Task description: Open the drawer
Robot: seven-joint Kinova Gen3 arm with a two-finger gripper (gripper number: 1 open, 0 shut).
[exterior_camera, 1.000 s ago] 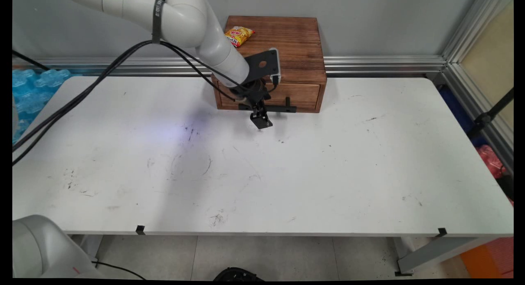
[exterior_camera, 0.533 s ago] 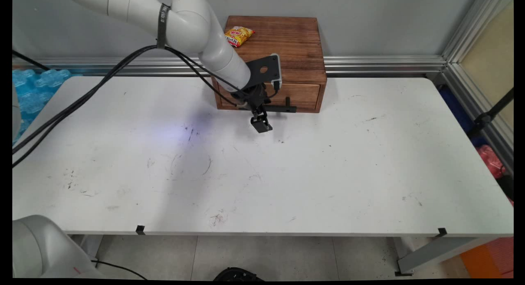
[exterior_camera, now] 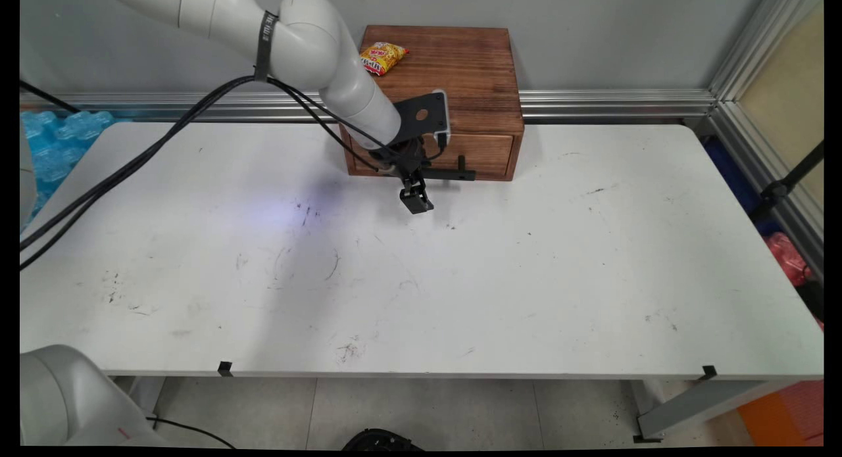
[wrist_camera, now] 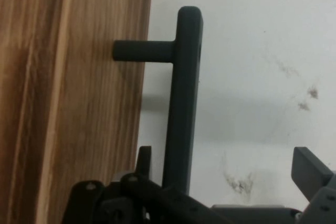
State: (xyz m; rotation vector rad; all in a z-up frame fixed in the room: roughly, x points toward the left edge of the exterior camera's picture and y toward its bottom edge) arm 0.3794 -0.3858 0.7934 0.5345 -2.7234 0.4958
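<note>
I have the gripper (exterior_camera: 417, 200) low in front of the wooden drawer box (exterior_camera: 454, 69), its fingers spread apart and holding nothing, one on each side of the black drawer handle (exterior_camera: 454, 174). That suits a bar standing off the drawer front on short posts. The hand view shows what the main view cannot: the handle (wrist_camera: 181, 98) runs between the fingers, untouched. Only the main view shows the yellow snack packet (exterior_camera: 383, 56) on top of the box, at the counter's (exterior_camera: 526, 279) far edge.

A snack packet (exterior_camera: 383, 56) lay on the drawer box (exterior_camera: 460, 69), which stood at the table's (exterior_camera: 526, 279) far edge.
</note>
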